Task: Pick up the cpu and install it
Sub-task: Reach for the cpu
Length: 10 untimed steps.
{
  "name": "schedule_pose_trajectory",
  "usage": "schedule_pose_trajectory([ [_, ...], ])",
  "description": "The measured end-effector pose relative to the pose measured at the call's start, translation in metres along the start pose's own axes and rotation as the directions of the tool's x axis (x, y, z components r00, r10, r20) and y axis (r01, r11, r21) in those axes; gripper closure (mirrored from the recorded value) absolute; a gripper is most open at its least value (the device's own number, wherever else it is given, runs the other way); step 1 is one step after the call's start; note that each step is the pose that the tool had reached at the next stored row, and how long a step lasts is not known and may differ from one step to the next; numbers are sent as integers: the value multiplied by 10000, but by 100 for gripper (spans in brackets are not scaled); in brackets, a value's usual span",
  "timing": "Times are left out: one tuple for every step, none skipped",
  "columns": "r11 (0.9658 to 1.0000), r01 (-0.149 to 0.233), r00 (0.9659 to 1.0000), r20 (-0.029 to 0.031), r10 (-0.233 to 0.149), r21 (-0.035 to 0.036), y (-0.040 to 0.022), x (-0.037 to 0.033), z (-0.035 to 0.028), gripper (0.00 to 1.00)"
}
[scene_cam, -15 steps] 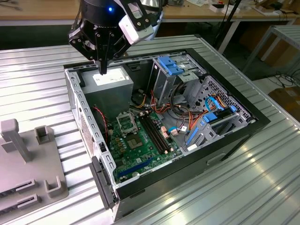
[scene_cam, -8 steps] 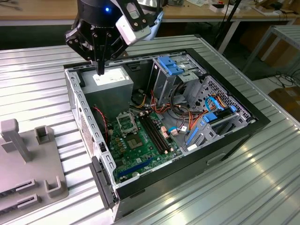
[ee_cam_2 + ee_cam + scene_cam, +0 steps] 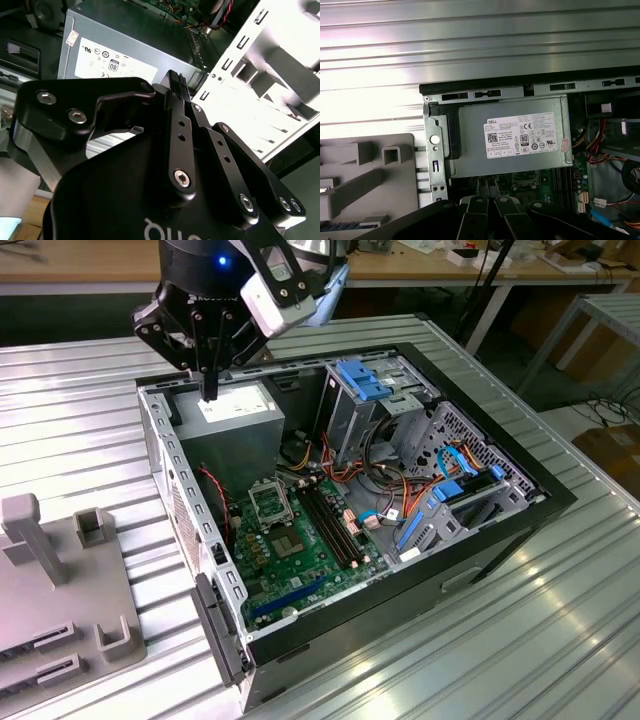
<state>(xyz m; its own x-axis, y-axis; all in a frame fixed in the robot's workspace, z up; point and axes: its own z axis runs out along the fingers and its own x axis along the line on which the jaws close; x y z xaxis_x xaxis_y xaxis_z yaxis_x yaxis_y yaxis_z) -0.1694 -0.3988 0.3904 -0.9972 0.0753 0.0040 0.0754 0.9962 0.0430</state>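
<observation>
While its fingers [image 3: 178,120] are pressed together, the gripper [image 3: 210,392] hovers at the exterior view's upper left, above the power supply [image 3: 242,406].

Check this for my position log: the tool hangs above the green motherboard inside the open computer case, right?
Not quite. In the exterior view the tool hangs above the grey power supply, not the green motherboard. The rest holds: it is over the inside of the open computer case.

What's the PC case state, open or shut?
Open. In the exterior view the computer case lies on its side with no panel over it, leaving the motherboard, power supply and cables exposed.
</observation>
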Motion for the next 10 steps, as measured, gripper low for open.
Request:
schedule_pose_trajectory([
  [10000, -1, 10000, -5, 1, 1, 0, 5, 0, 89],
  [10000, -1, 10000, -9, 1, 1, -1, 10, 1, 89],
  [10000, -1, 10000, -14, 1, 1, -1, 15, 1, 89],
  [10000, -1, 10000, -18, 1, 2, -2, 19, 1, 89],
  [10000, -1, 10000, -23, 1, 2, -2, 24, 2, 89],
  [10000, -1, 10000, -28, 1, 2, -2, 29, 2, 89],
  [10000, -2, 10000, -32, 2, 2, -3, 35, 2, 89],
  [10000, -2, 10000, -37, 2, 3, -3, 40, 2, 89],
  [10000, -2, 10000, -41, 2, 3, -4, 46, 3, 89],
  [10000, -2, 10000, -45, 2, 4, -4, 51, 3, 89],
])
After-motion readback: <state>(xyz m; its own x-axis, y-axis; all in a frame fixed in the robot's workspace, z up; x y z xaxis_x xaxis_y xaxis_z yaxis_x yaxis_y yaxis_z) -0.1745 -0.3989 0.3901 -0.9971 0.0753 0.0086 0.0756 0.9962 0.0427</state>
